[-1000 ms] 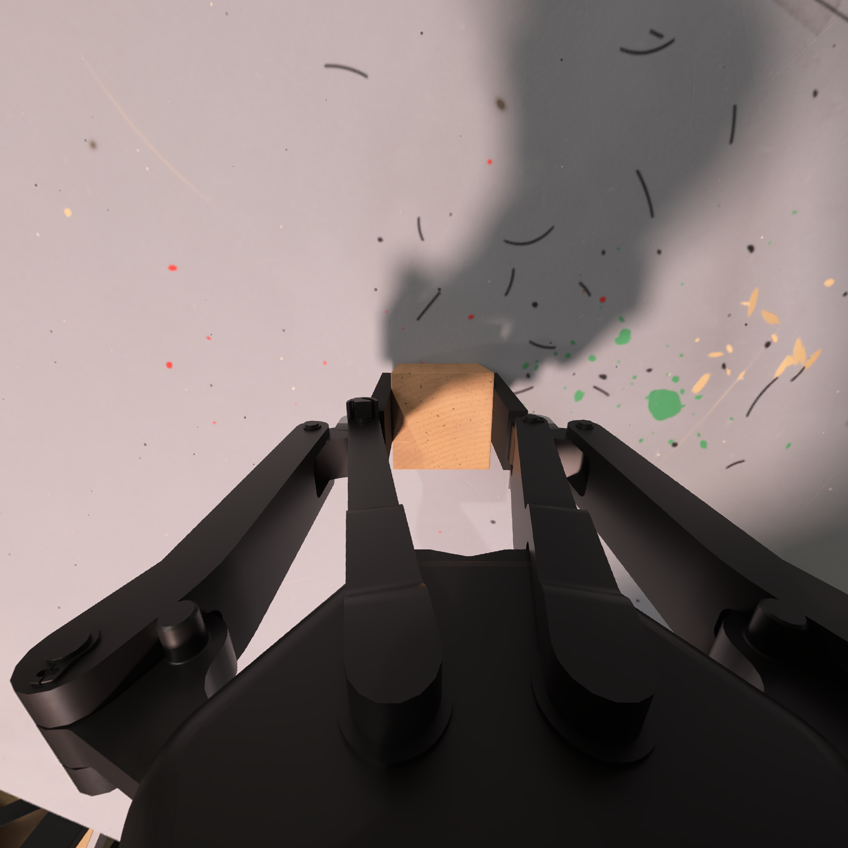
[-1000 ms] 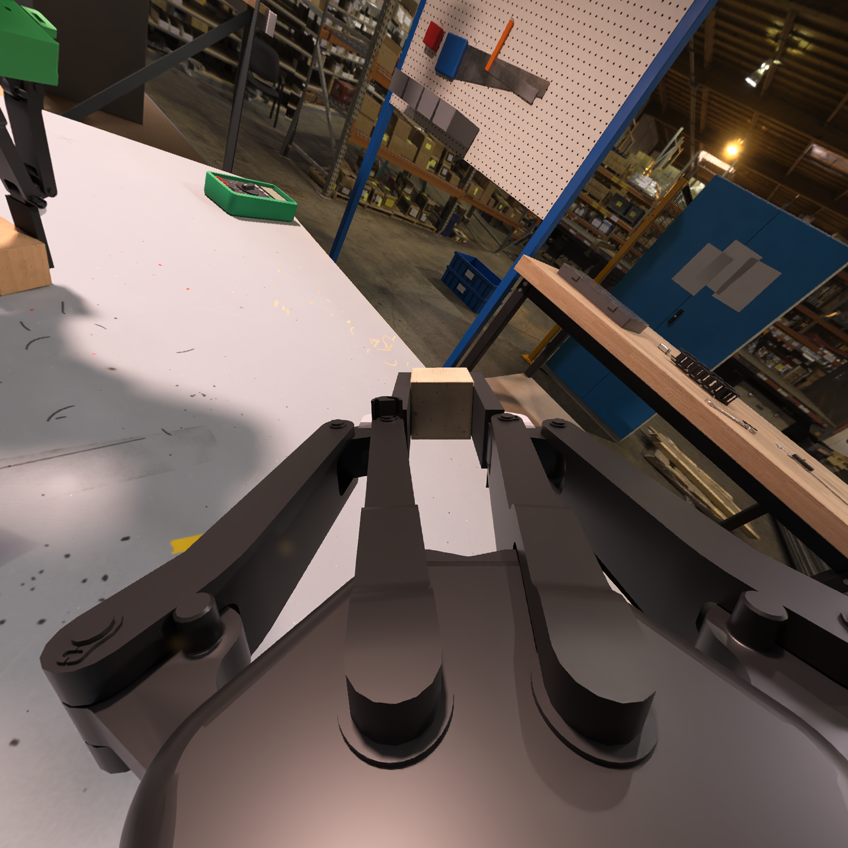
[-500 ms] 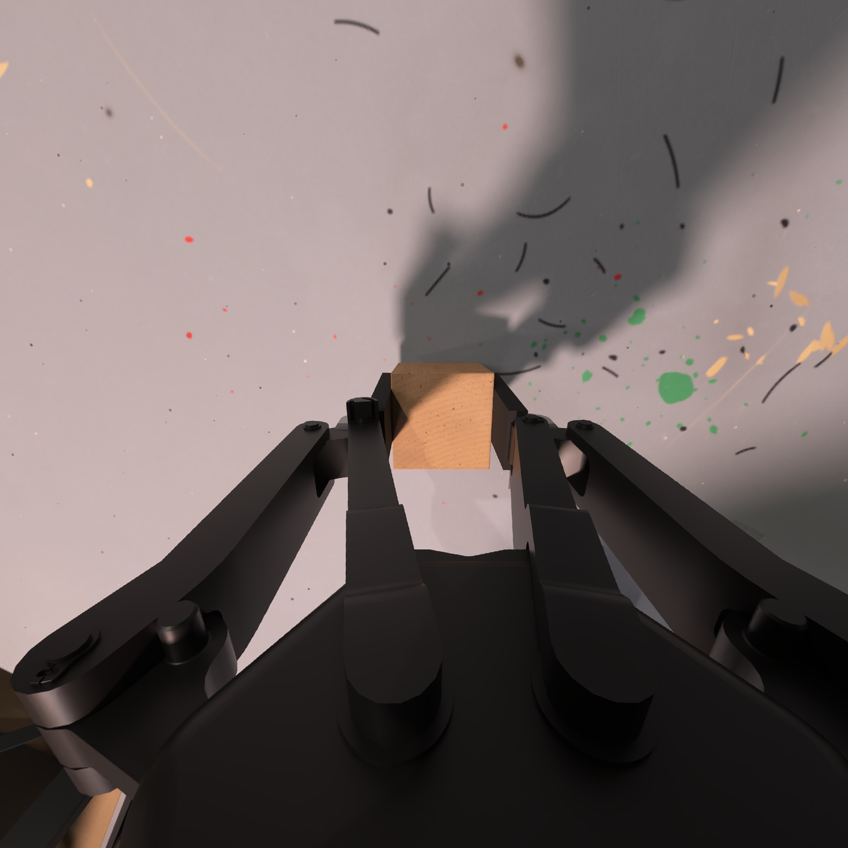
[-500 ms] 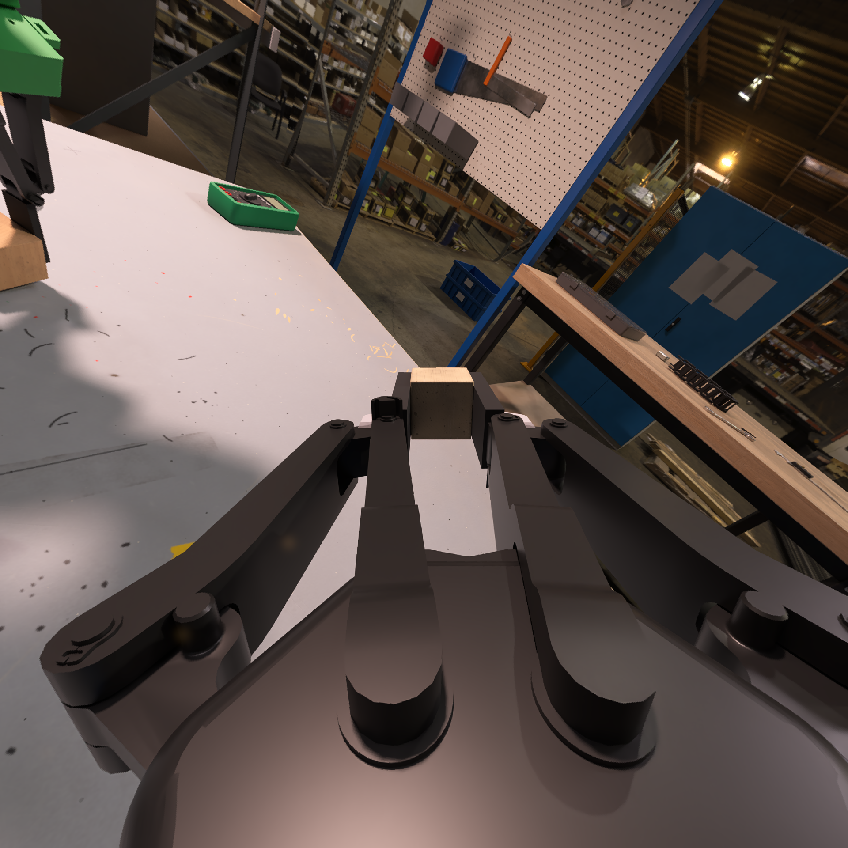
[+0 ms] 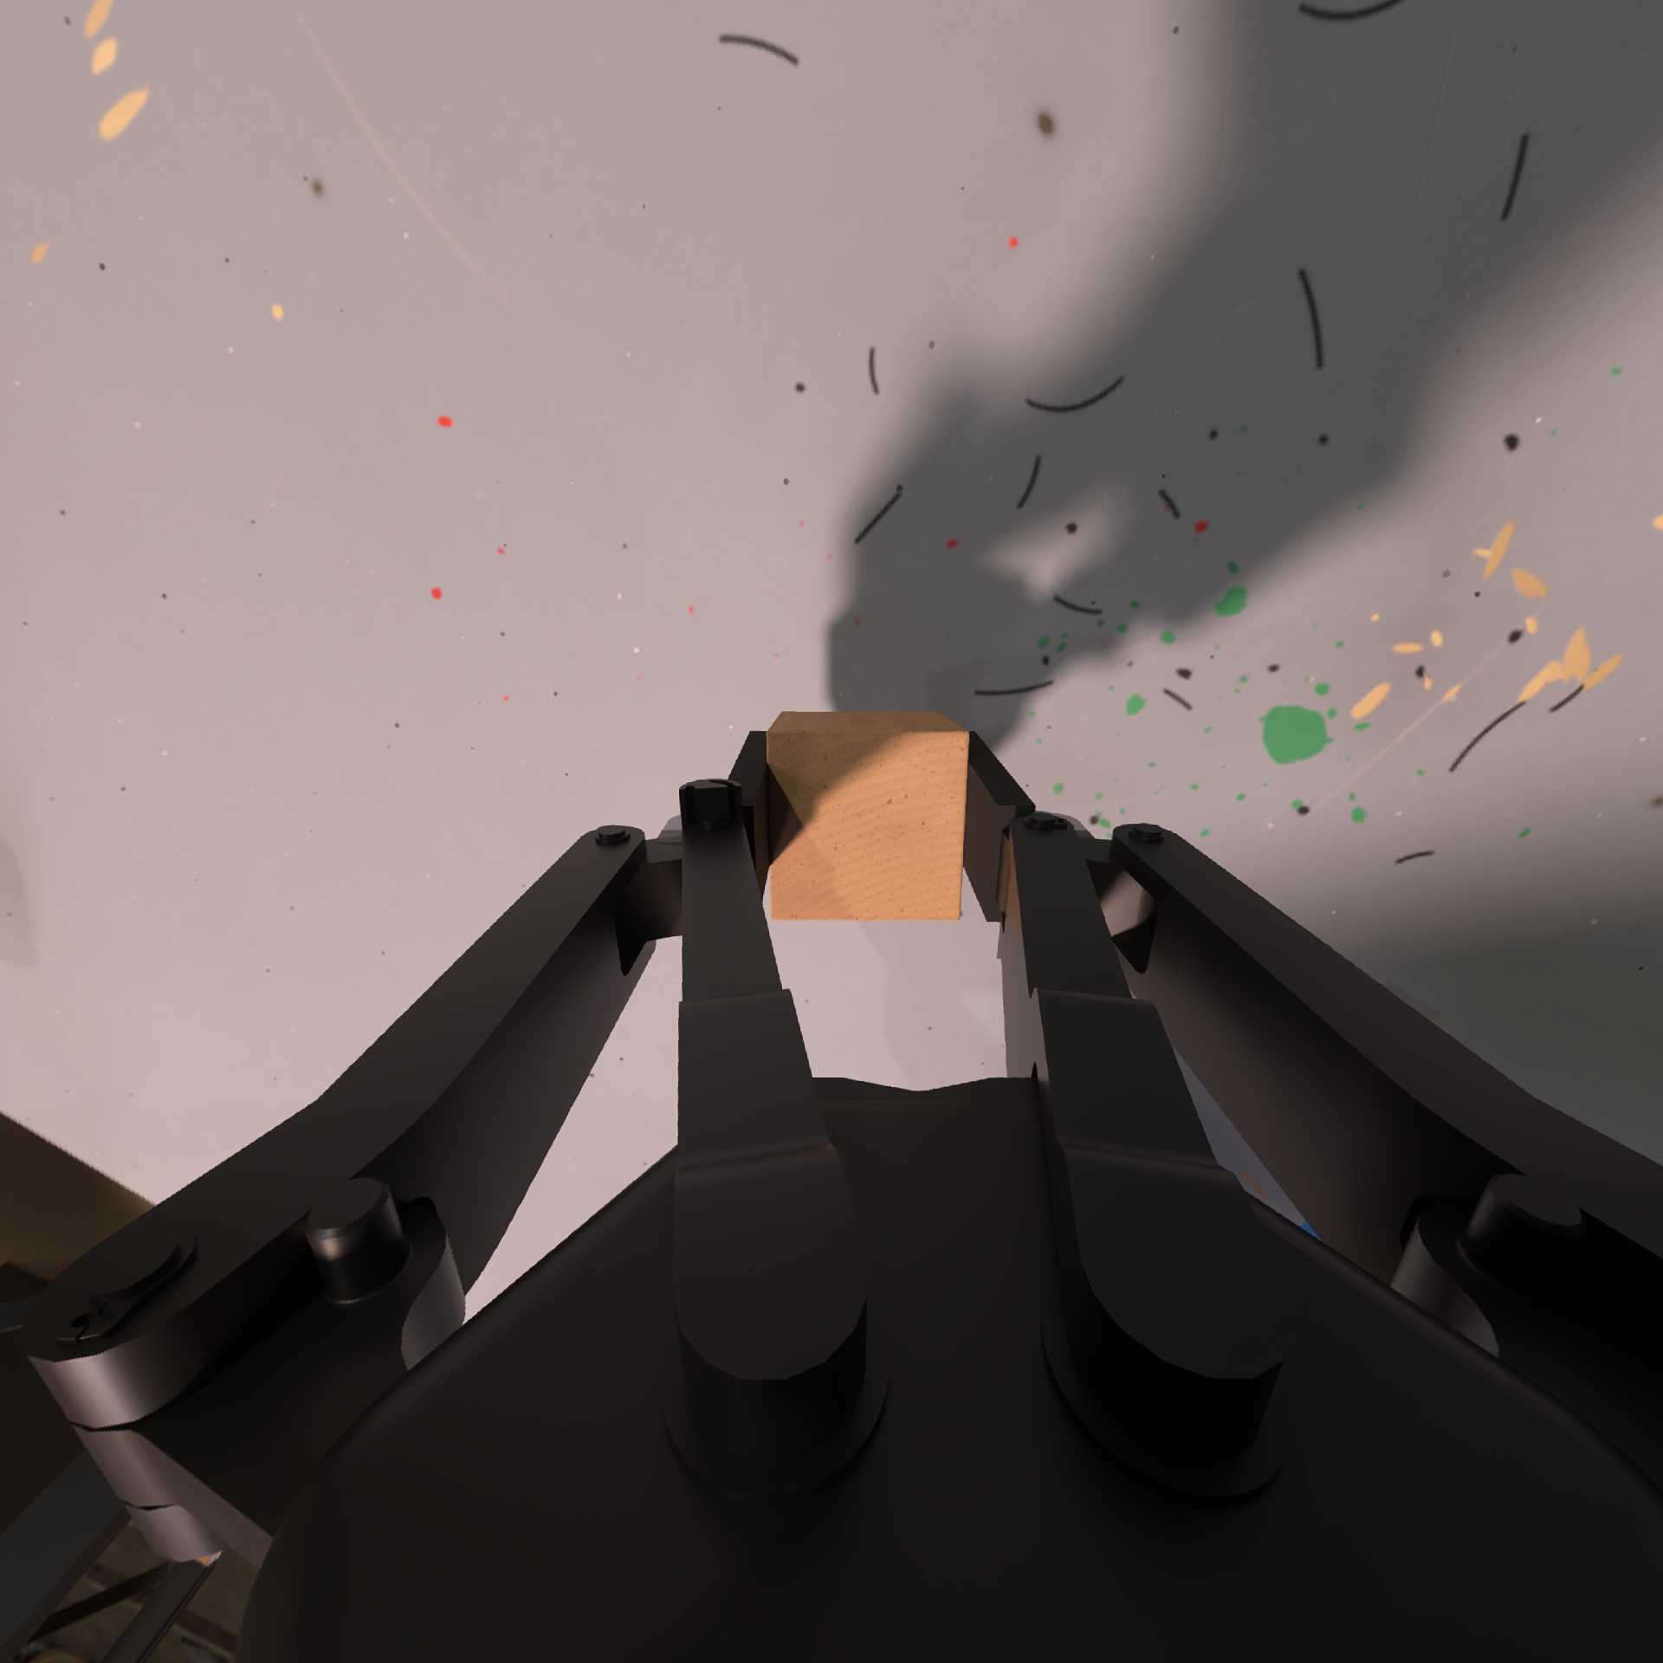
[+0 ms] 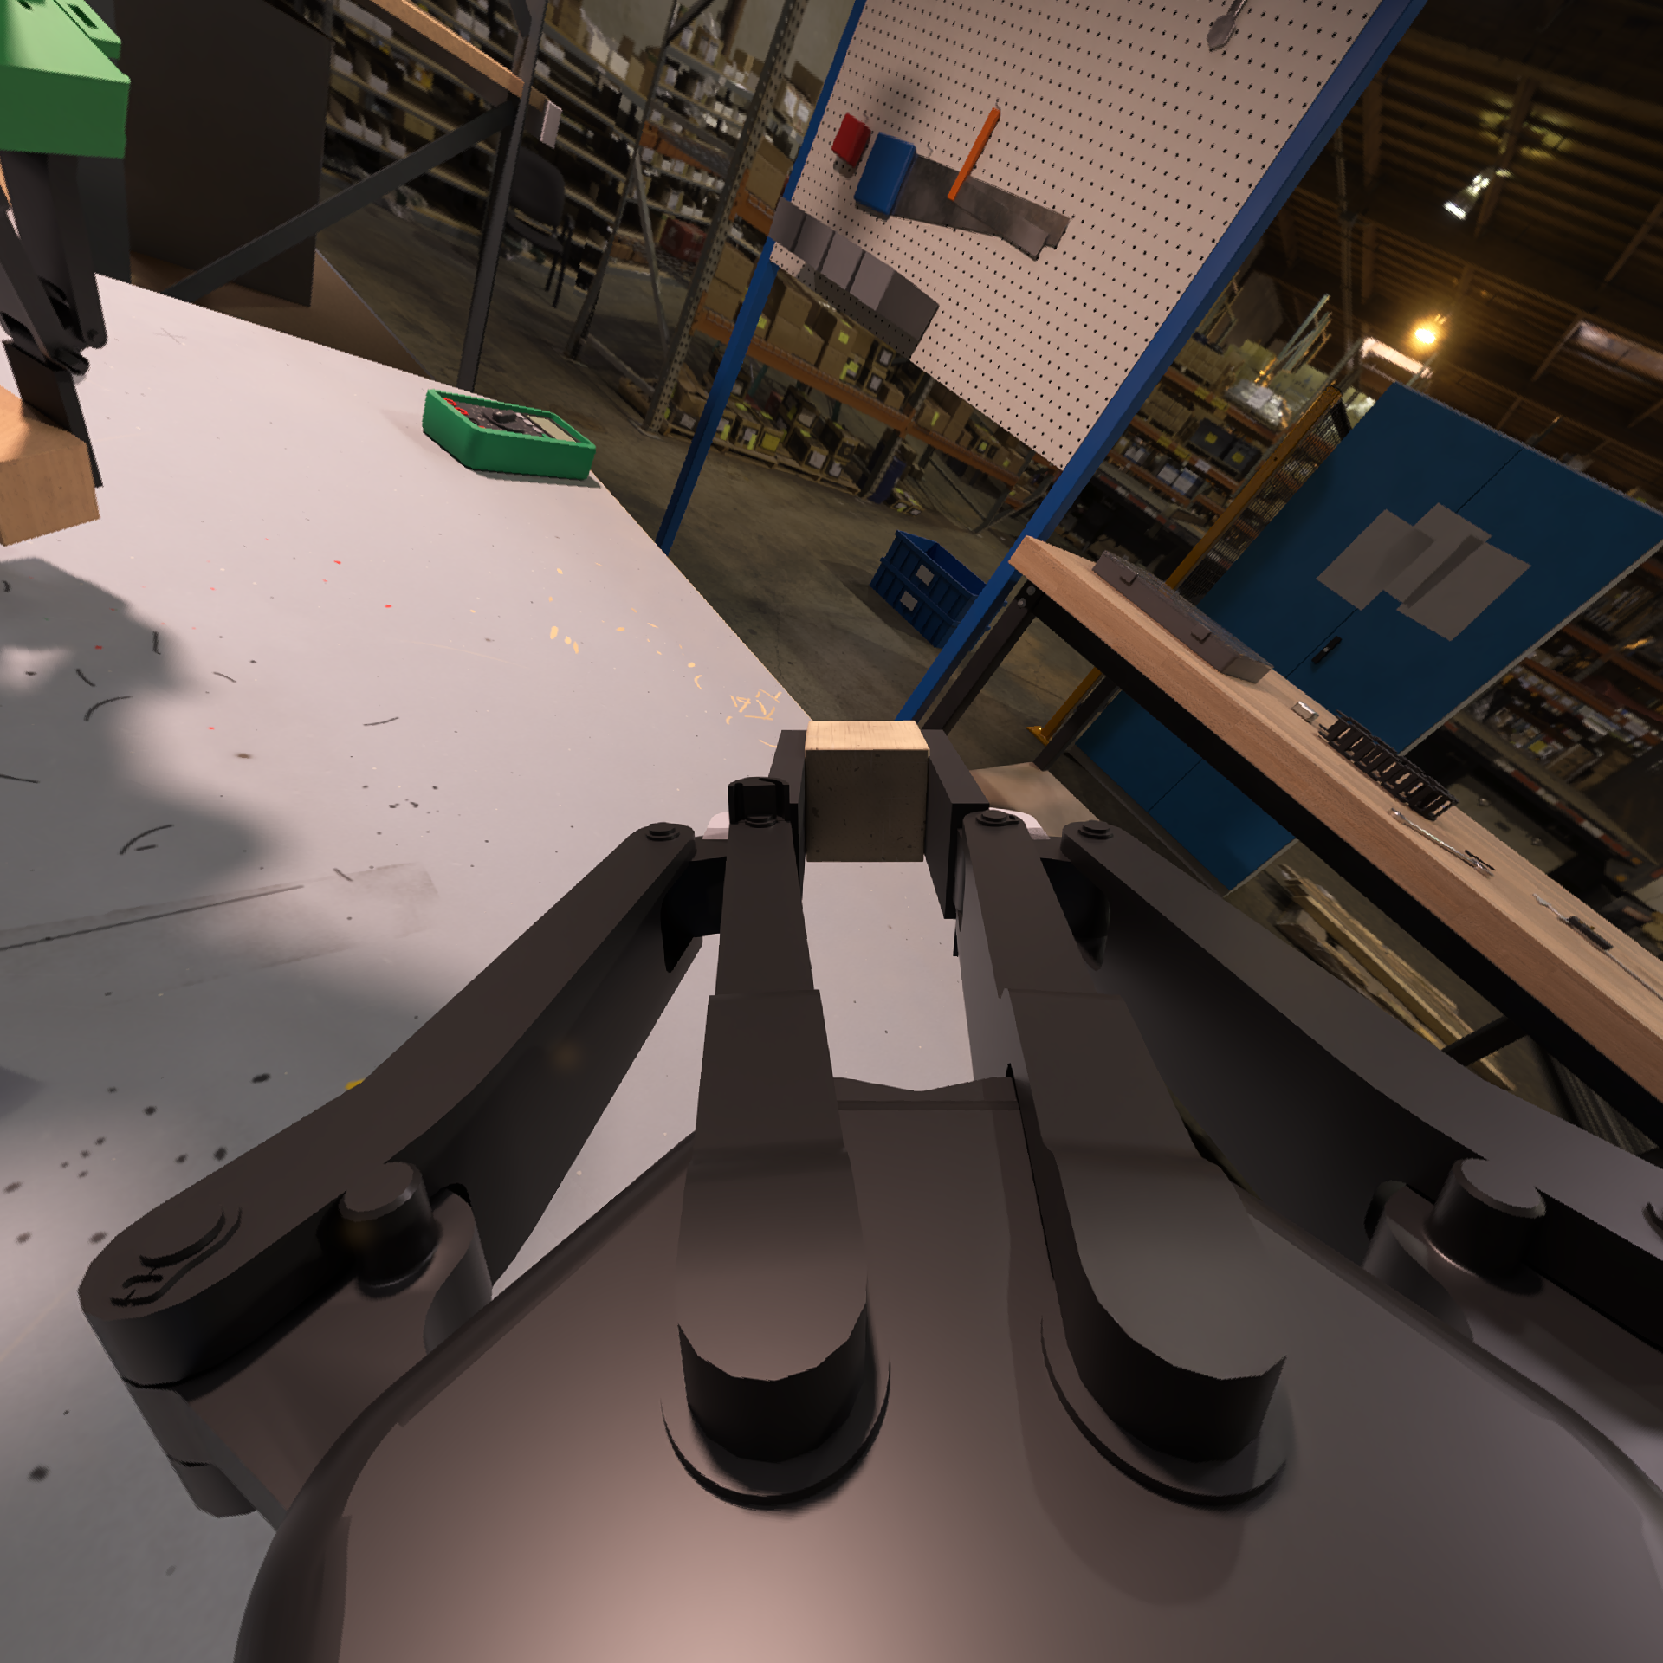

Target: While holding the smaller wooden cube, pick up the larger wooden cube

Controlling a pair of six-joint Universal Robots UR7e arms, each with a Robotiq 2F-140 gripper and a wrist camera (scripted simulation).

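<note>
My left gripper [image 5: 868,810] is shut on the larger wooden cube [image 5: 866,823] and holds it above the white table, its shadow lying apart from it on the surface. My right gripper [image 6: 866,792] is shut on the smaller wooden cube [image 6: 866,796] and holds it in the air near the table's far edge. In the right wrist view the larger cube [image 6: 40,472] also shows at the far left, lifted off the table, between the left gripper's fingers [image 6: 49,360].
The white table [image 6: 378,630] is speckled with paint marks. A green meter [image 6: 508,432] lies near its far edge. Beyond are a pegboard [image 6: 1035,180], a wooden workbench [image 6: 1350,765] and a blue cabinet [image 6: 1440,585].
My left gripper has risen with the larger cube; the table and its shadow have dropped farther away. The right gripper has tilted slightly, still holding the smaller cube.
</note>
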